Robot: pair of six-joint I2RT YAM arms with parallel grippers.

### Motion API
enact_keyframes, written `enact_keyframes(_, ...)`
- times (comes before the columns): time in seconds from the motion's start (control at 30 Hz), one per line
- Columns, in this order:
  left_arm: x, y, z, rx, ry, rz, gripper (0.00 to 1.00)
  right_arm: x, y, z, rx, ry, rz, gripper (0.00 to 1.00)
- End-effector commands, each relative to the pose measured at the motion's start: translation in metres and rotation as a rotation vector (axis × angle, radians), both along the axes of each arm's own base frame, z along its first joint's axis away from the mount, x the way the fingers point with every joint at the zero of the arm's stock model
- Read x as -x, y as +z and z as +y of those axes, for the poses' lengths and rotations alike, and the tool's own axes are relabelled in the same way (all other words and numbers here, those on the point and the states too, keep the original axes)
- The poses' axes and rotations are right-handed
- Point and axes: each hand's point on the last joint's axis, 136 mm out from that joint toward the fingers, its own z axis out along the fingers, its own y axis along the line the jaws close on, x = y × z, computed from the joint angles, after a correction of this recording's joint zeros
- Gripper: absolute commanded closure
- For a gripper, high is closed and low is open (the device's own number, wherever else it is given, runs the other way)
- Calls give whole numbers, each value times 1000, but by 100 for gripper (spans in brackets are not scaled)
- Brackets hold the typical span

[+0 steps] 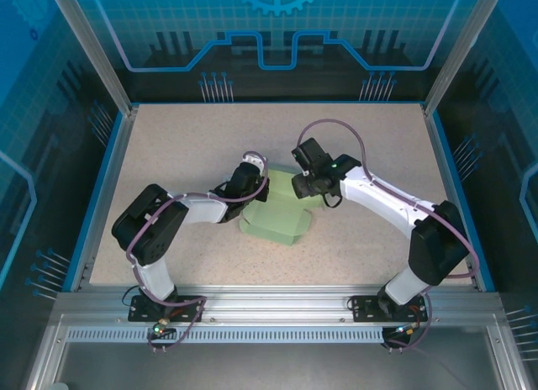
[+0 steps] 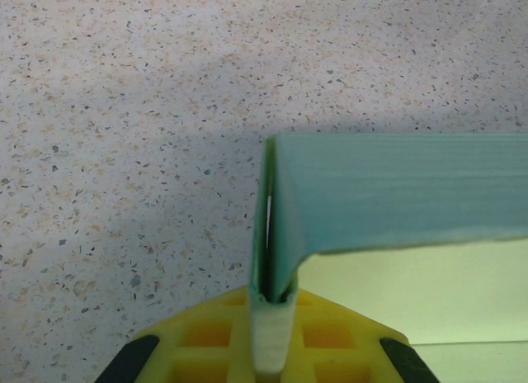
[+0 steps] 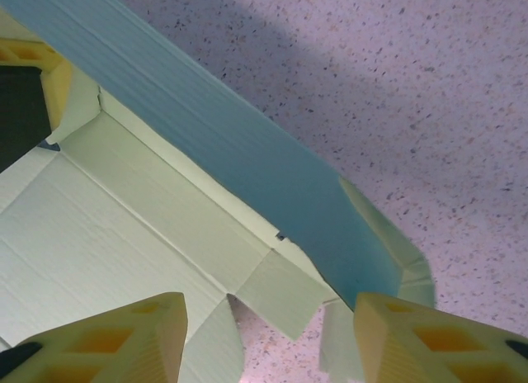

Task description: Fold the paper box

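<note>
Yellow fingers [image 2: 206, 338] of the left hand [image 2: 272, 342] sit at the bottom of the left wrist view. They are pressed together on a raised wall of the paper box [image 2: 396, 193], with the thin card edge upright between the pale pads. That wall bends over to the right, teal in shade, with a lighter mint panel below it.

Right hand [image 3: 271, 325]: fingers spread apart, nothing pinched, small tab flaps of the box lying between and just beside them. A long raised wall runs diagonally across the right wrist view, with a flat creased panel to its left.

From above, the box lies mid-worktop [image 1: 193, 138], partly folded, one wall up. The left hand is at its rear-left edge and the right hand at its rear-right. Worktop is speckled beige with a blue rim. Card is plain mint, matte.
</note>
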Motion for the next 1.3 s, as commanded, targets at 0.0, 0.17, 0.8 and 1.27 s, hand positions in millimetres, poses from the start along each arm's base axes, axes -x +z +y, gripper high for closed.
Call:
enact_keyframes(0.0, -7, 29, -6, 34, 10, -57, 92, 1, -13, 4, -55, -40, 43, 45)
enact_keyframes(0.17, -5, 28, -7, 35, 8, -57, 92, -2, -15, 19, -170, -67, 48, 46)
enact_keyframes(0.8, -5, 33, -3, 35, 33, -67, 92, 27, -26, -9, -242, -187, -28, 44)
enact_keyframes(1.27, -6, 38, -5, 41, 27, -75, 92, 40, -68, -11, -226, -279, -20, 40)
